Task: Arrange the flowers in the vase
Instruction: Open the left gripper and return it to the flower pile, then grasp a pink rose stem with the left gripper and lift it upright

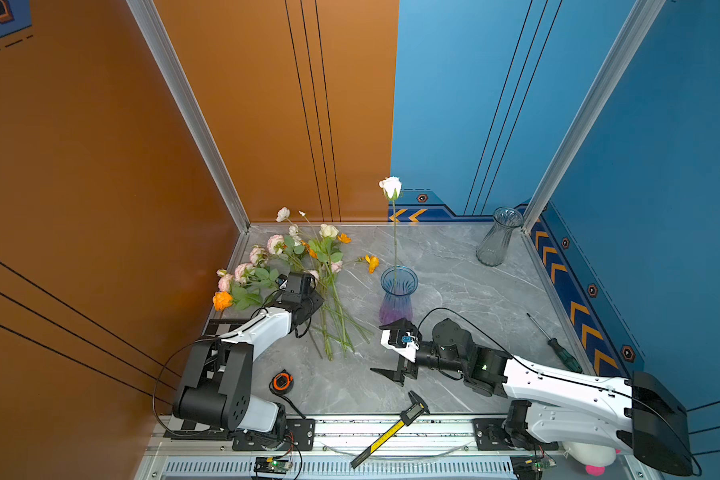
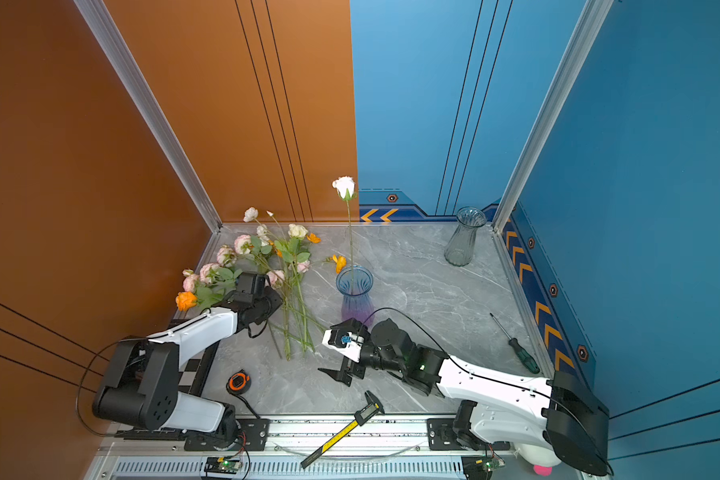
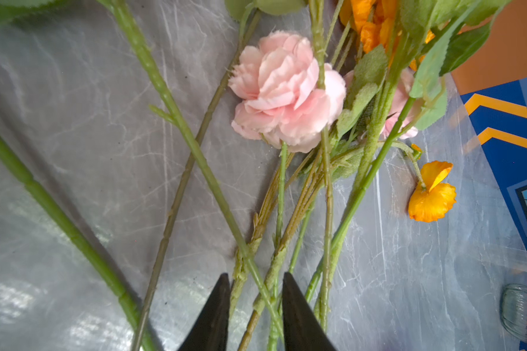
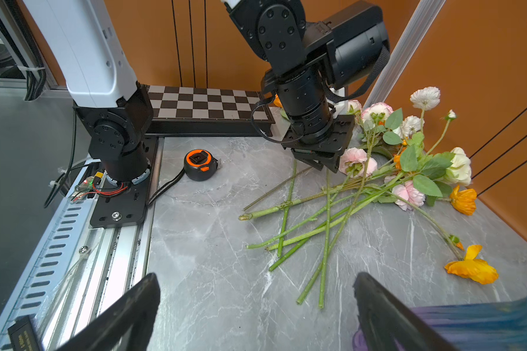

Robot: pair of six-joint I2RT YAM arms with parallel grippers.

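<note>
Flowers along table's left edge

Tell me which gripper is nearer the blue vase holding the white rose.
Right. The right gripper sits open beside the base of the blue vase; the left gripper is farther off, straddling the loose flower stems.

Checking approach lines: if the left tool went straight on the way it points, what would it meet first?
Most likely the crossed flower stems straddled by the left tool, then the table just beneath; depth is unclear.
</note>
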